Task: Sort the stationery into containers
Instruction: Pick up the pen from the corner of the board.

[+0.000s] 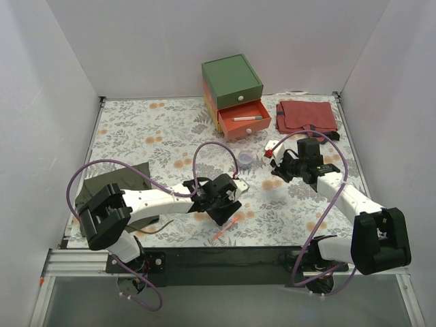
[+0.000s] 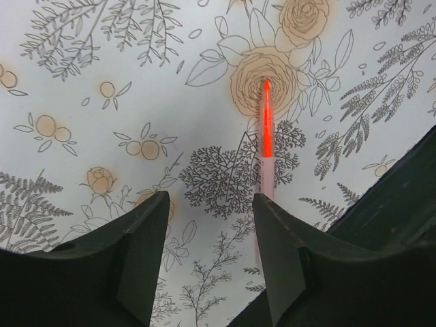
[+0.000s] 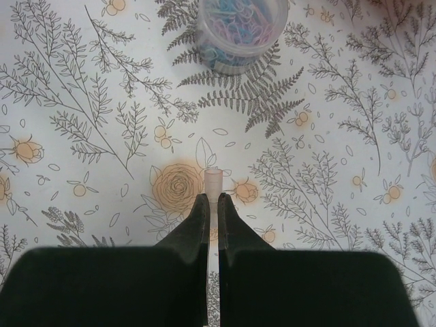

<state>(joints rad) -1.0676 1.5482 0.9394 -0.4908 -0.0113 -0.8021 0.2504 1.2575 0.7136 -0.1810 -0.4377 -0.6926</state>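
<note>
So far, one white pen (image 1: 246, 118) lies in the pulled-out salmon-red drawer (image 1: 231, 132) of the box (image 1: 230, 76), and that much looks sorted. An orange-red pen (image 2: 266, 129) lies loose on the floral table cover (image 2: 102, 41) near the front edge. Its rear end is just beside one finger of the left gripper (image 2: 211, 201), not between the jaws, which stand apart and hold nothing. The right gripper (image 3: 212, 204) is pinched tight on a thin white pen (image 3: 213, 178), well apart from the box. A small round tub of coloured loops (image 3: 235, 30) stands ahead of it, unsorted. The green drawer (image 1: 238, 95) looks closed. Most of the sorting appears to remain.
</note>
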